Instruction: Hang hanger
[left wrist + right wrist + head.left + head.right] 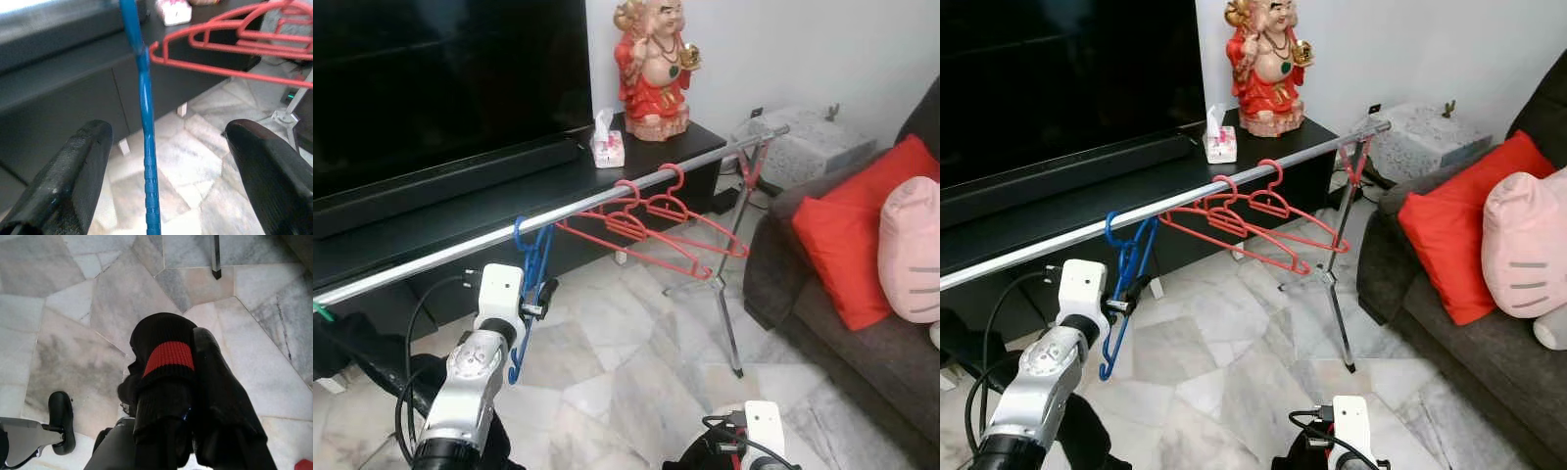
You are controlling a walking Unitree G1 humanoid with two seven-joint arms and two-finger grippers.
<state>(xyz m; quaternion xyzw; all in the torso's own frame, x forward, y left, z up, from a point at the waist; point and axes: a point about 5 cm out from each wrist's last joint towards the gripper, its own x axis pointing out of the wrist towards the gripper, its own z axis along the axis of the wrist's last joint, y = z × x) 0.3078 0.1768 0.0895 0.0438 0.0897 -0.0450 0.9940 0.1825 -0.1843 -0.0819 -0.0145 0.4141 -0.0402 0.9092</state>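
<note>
A blue hanger [530, 257] hangs by its hook on the long silver rail [440, 253] and dangles below it. My left gripper [168, 137] is open, raised just under the rail. The hanger's blue bar [146, 147] runs between the fingers without touching either one. Further right on the rail hang several red hangers [656, 220]. My right gripper [186, 347] is shut, holds nothing and points down at the marble floor. One of its fingers wears a black knitted cover with a red band.
Behind the rail stand a black TV cabinet [460, 211], a big dark TV [431, 78], a tissue box [607, 147] and a red statue [656, 69]. The rack's crossed legs [729, 294] stand at the right, next to a dark sofa [822, 313] with red and pink cushions.
</note>
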